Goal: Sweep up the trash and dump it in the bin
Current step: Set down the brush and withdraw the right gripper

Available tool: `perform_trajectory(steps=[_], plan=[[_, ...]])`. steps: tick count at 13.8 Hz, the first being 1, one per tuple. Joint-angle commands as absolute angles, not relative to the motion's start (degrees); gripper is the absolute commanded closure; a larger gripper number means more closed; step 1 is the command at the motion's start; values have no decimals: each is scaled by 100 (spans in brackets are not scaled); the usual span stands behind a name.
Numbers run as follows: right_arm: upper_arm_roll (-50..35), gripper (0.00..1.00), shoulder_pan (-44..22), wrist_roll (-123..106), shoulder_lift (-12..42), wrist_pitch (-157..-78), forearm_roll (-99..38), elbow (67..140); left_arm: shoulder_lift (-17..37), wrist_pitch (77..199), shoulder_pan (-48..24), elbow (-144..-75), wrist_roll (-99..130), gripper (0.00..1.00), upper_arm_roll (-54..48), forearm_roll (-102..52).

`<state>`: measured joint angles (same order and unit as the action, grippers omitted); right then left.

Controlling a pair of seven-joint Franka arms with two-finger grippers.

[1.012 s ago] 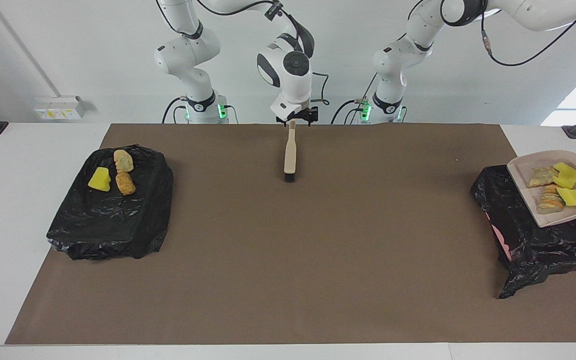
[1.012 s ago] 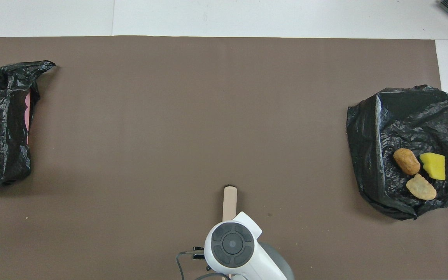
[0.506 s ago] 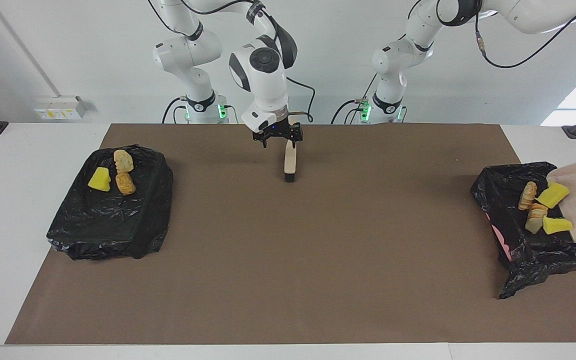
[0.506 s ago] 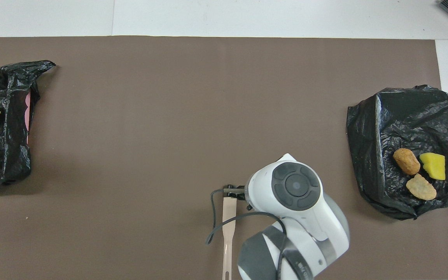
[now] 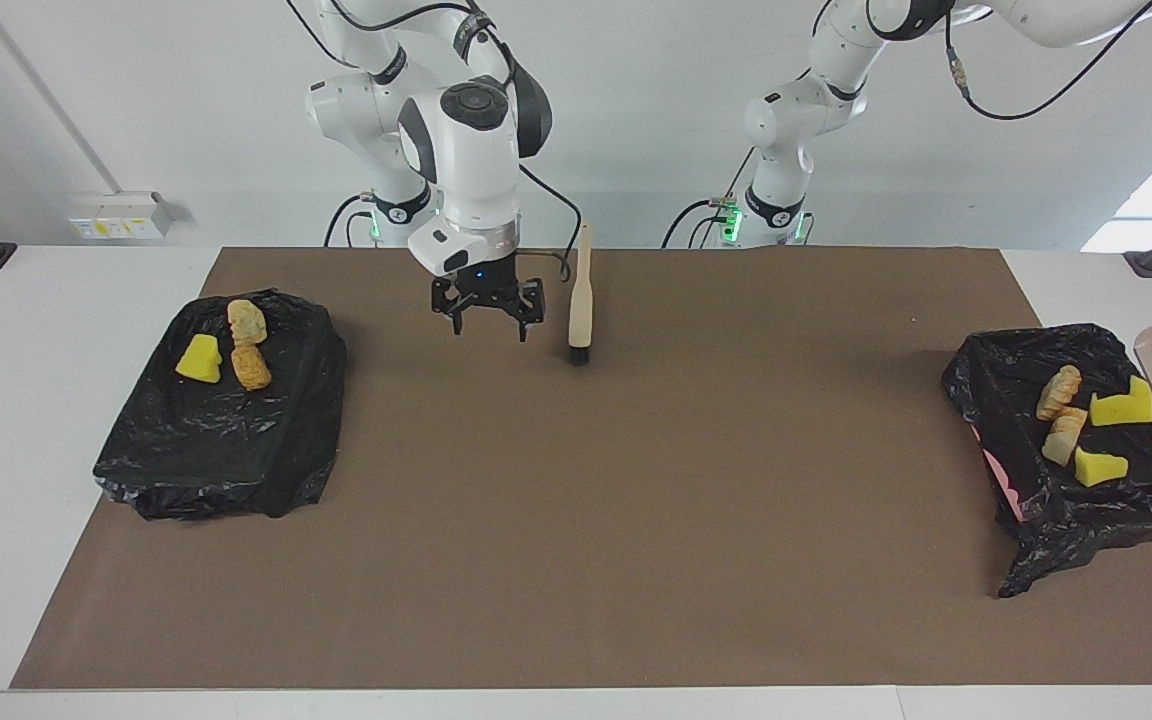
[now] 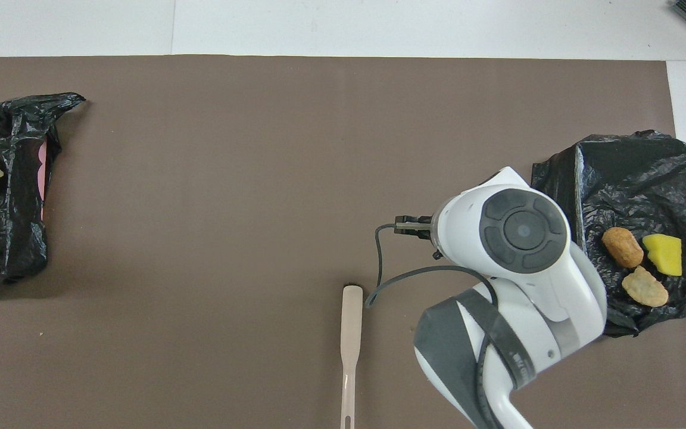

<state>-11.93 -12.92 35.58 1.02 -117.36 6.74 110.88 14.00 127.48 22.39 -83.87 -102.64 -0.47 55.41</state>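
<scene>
Trash [image 5: 1086, 420] is lying in the bag-lined bin [image 5: 1056, 500] at the left arm's end. The right gripper [image 5: 488, 318], fingers spread, is being held over the counter [image 5: 636, 520] beside the brush [image 5: 580, 300]. The left gripper is out of frame, closed on the dustpan's handle.

Matt brown paper mat [image 5: 576, 520], crinkled glossy black plastic bags [image 5: 221, 430], spongy yellow wedges [image 5: 199, 360], rough crusty lumps [image 5: 251, 366], smooth pale brush handle [image 5: 581, 300], glossy white arm shells [image 6: 521, 238]
</scene>
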Motion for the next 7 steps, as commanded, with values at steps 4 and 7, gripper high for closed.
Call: perform_trajectory(steps=[4,7], plan=[[-1257,0,-748,3085,1,-10268,633,9810,1099,11289,1768,-8640,-9949,100,-70,4687],[-1204,0,-432,3015,-298,-9766,247,9616,1038,10365,1311,-8648,-9494,100,-79,4115]])
